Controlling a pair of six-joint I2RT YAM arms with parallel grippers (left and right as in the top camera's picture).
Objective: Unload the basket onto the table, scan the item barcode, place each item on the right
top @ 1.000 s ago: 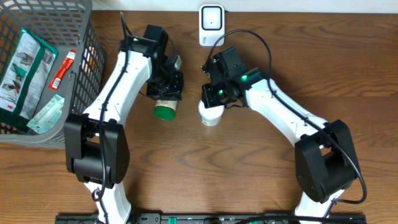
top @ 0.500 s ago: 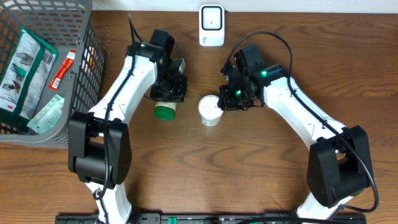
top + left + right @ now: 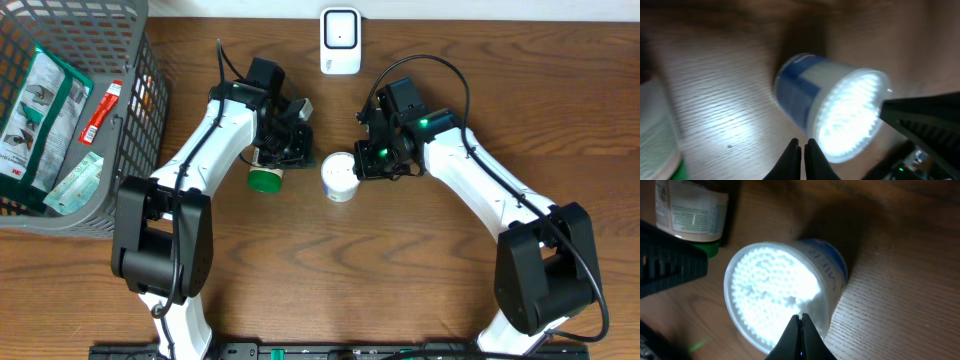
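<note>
Pre-grasp: L pincer (image 3: 802,145), R pincer (image 3: 800,317) clenched, empty, flanking jar (image 3: 339,176). Next: open both, grab it, show barcode to scanner (image 3: 340,40).

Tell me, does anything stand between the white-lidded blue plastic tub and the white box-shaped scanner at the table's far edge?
Nothing visible does. The wooden tabletop between the white-lidded blue plastic tub and the white box-shaped scanner is bare; the left gripper and right gripper flank that path.

The surface (image 3: 400,260) is matt, grained wood. The white jar (image 3: 338,177) looks plastic, its lid (image 3: 775,295) densely bumped, its blue label (image 3: 795,95) smooth.
</note>
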